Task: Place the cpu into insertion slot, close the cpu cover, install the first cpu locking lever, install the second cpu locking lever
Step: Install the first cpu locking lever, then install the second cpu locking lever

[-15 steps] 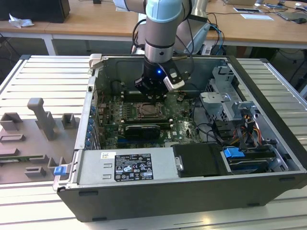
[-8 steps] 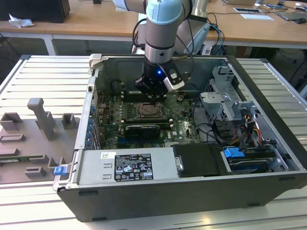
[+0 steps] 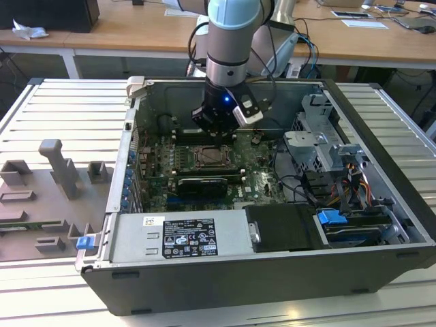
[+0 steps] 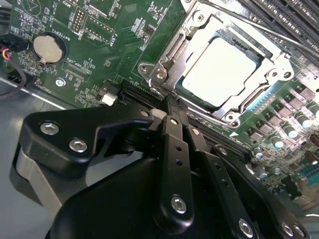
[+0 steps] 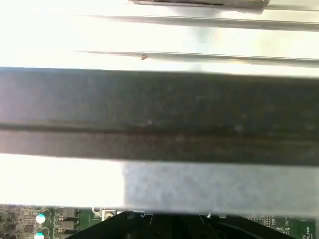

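Observation:
The cpu (image 4: 219, 69) lies flat in the insertion slot (image 4: 149, 70), pale face up. The silvery cpu cover (image 4: 271, 74) is down over it and frames its edges. A thin metal locking lever (image 4: 279, 34) runs along the far side of the socket. My gripper (image 4: 169, 108) is shut with nothing between its black fingers (image 4: 175, 144), its tips just above the board at the socket's near edge. In the exterior view the gripper (image 3: 215, 133) hangs inside the open computer case, right behind the socket (image 3: 208, 157). The first wrist view has the gripper's black body (image 5: 164, 228) against the case wall.
Long black memory slots (image 4: 286, 15) flank the socket, and a coin battery (image 4: 49, 49) sits on the green board. A black card (image 3: 197, 184), the power supply (image 3: 178, 235) and a drive cage (image 3: 327, 150) crowd the case. A grey fixture tray (image 3: 48, 191) lies outside.

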`<state>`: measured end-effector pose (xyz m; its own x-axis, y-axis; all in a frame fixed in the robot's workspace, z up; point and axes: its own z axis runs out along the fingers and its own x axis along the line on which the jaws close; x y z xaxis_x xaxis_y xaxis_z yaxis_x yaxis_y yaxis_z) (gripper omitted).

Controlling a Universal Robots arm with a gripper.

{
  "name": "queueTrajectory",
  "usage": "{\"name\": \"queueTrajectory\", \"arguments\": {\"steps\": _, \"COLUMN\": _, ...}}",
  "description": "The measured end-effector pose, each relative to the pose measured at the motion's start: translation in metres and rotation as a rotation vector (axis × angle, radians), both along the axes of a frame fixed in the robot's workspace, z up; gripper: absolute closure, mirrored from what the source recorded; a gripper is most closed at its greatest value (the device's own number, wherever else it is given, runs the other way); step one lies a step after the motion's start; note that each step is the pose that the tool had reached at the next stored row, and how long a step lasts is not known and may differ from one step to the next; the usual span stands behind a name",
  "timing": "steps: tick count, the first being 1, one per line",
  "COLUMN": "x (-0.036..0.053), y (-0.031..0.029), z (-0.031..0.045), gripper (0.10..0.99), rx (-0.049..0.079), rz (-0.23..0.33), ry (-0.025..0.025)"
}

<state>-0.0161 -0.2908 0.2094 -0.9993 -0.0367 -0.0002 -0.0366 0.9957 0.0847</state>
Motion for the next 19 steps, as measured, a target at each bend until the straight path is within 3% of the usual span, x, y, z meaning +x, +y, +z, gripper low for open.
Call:
{"name": "queueTrajectory", "arguments": {"steps": 12, "x": -0.0001, "y": -0.0077, "z": 0.0013, "gripper": 0.980, "rx": 0.000, "rz": 0.000, "ry": 0.0001}}
{"name": "queueTrajectory", "arguments": {"steps": 19, "x": -0.0001, "y": -0.0076, "z": 0.0155, "gripper": 0.980, "rx": 0.000, "rz": 0.000, "ry": 0.0002}}
